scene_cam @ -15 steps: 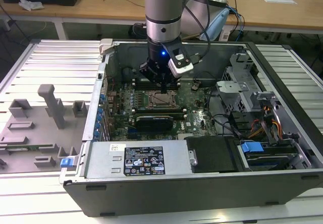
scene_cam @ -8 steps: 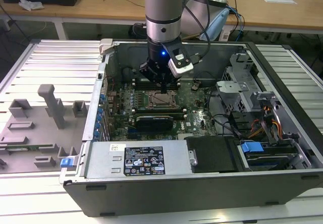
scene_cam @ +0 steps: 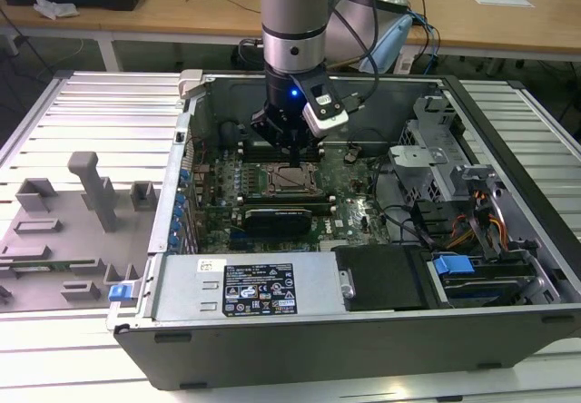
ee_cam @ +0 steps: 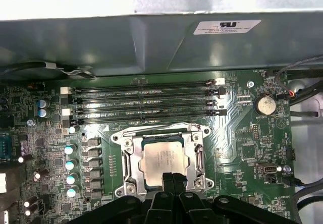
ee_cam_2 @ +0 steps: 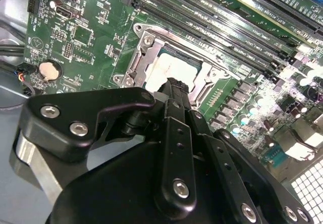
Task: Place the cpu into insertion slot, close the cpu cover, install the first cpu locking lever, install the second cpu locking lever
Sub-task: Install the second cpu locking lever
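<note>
We see the gripper (scene_cam: 292, 152) low inside the open PC case (scene_cam: 508, 330), directly above the socket (scene_cam: 292, 180) on the motherboard (scene_cam: 359, 212). In both wrist views its 2 fingers (ee_cam: 169, 180) stand pressed together with no gap and nothing between them, their tips at the edge of the socket.

The cpu (ee_cam: 164, 159) lies flat in the socket, its pale metal top facing up. The cover (ee_cam: 198, 156) appears to be down around it: a metal frame borders the chip on all sides and the chip shows through its open centre. We cannot tell from these views whether either locking lever is latched.

Handling notes, as our judgement:

1. The cpu is light, rigid and thin. Its smooth metal top offers little friction, so we would take hold of it by 2 opposite edges, never across the face.
2. The contacts under the chip are fragile. Any tilt or sliding in the socket risks damage; the chip should only move straight up or straight down.
3. The cover is thin, stiff sheet metal on a hinge. It is best pushed at its free edge, away from the chip.
4. Memory slots (ee_cam: 146, 100) run just beside the socket, so finger clearance there is limited.
</note>
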`<move>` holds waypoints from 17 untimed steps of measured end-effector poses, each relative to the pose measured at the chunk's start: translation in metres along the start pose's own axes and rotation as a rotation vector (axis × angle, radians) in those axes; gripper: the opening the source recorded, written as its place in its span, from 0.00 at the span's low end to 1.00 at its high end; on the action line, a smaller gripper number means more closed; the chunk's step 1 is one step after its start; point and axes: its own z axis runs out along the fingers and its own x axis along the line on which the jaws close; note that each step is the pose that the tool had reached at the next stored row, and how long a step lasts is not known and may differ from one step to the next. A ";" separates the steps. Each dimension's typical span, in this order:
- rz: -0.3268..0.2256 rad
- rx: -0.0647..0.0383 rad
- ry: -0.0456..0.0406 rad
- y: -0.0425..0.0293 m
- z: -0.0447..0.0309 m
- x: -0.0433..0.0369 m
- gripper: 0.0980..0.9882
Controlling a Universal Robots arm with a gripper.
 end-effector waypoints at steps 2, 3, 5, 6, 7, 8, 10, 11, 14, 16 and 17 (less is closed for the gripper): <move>0.000 0.000 0.0002 -0.0005 -0.0002 0.0000 0.01; 0.000 0.000 0.0001 -0.0013 -0.0002 -0.0001 0.01; 0.000 0.000 0.0001 -0.0036 -0.0002 -0.0002 0.01; 0.000 0.000 0.0001 -0.0049 -0.0002 -0.0003 0.01; 0.000 0.000 0.0001 -0.0064 -0.0002 -0.0004 0.01; 0.000 0.000 0.0001 -0.0094 -0.0004 -0.0005 0.01; 0.000 0.000 0.0001 -0.0160 -0.0005 -0.0006 0.01; 0.000 0.001 0.0001 -0.0183 -0.0006 -0.0005 0.01; 0.000 0.001 0.0001 -0.0244 -0.0008 -0.0005 0.01; 0.000 0.001 0.0001 -0.0279 -0.0009 -0.0005 0.01; 0.000 0.001 0.0001 -0.0307 -0.0010 -0.0005 0.01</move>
